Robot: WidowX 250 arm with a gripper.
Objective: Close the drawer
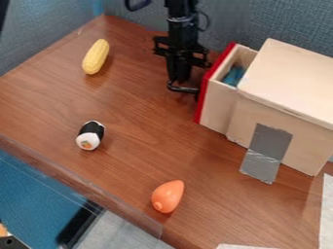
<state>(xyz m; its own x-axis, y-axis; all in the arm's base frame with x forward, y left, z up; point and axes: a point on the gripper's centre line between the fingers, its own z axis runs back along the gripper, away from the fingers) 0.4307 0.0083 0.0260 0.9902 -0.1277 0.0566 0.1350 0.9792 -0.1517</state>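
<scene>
Red-fronted drawer (216, 106), ajar in wooden cabinet (292, 73); black gripper (183, 88) beside it, nearly closed; off-centre push could jam drawer

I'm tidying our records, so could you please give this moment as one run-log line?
drawer: partly open, blue item inside | gripper: near its red front | table: corn, sushi roll, orange toy | status: not closed

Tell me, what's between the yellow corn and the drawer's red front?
The robot's black gripper, close by the red front; from there to the corn, the wooden tabletop is bare, as the camera view shows.
</scene>
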